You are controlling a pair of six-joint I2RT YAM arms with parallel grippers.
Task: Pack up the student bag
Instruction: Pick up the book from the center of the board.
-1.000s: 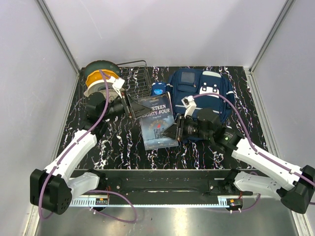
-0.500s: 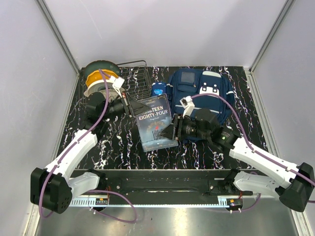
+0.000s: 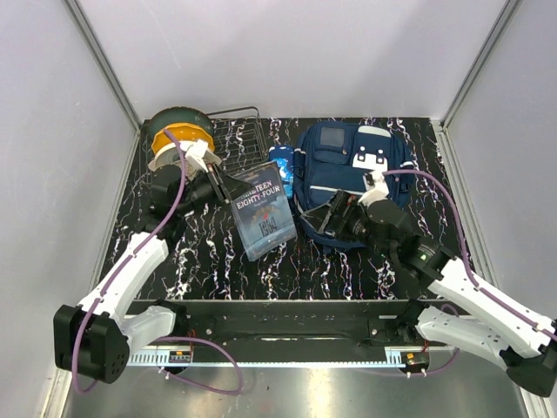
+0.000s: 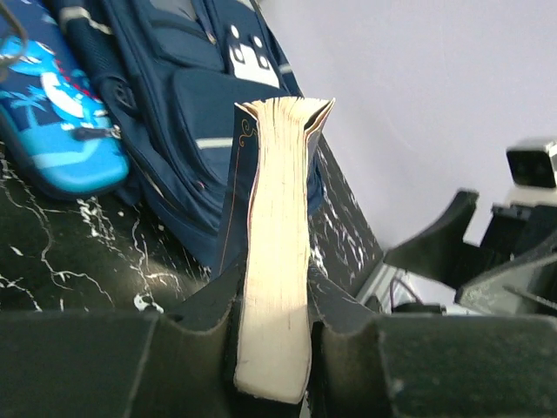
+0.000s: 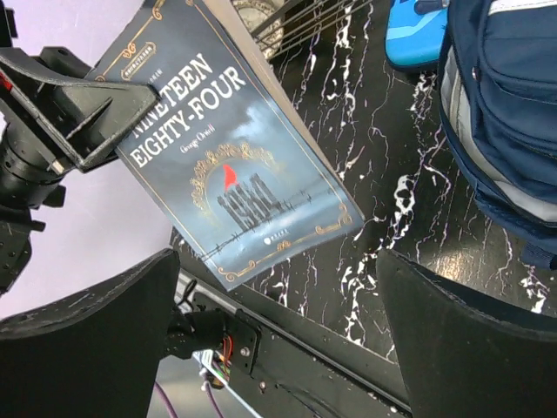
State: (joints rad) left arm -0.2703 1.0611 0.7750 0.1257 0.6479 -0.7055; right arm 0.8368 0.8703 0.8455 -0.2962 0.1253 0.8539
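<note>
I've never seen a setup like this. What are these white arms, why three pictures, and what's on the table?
Two robot arms are bolted at the near edge of the table, each ending in a two-finger gripper. One picture looks down from above; the other two come from cameras on the wrists, showing each arm's own fingers. On the table lie a navy backpack, a blue pencil case, a wire basket and a stack of bowls. The left gripper is shut on a book, Nineteen Eighty-Four; the right gripper is open beside the backpack.
</note>
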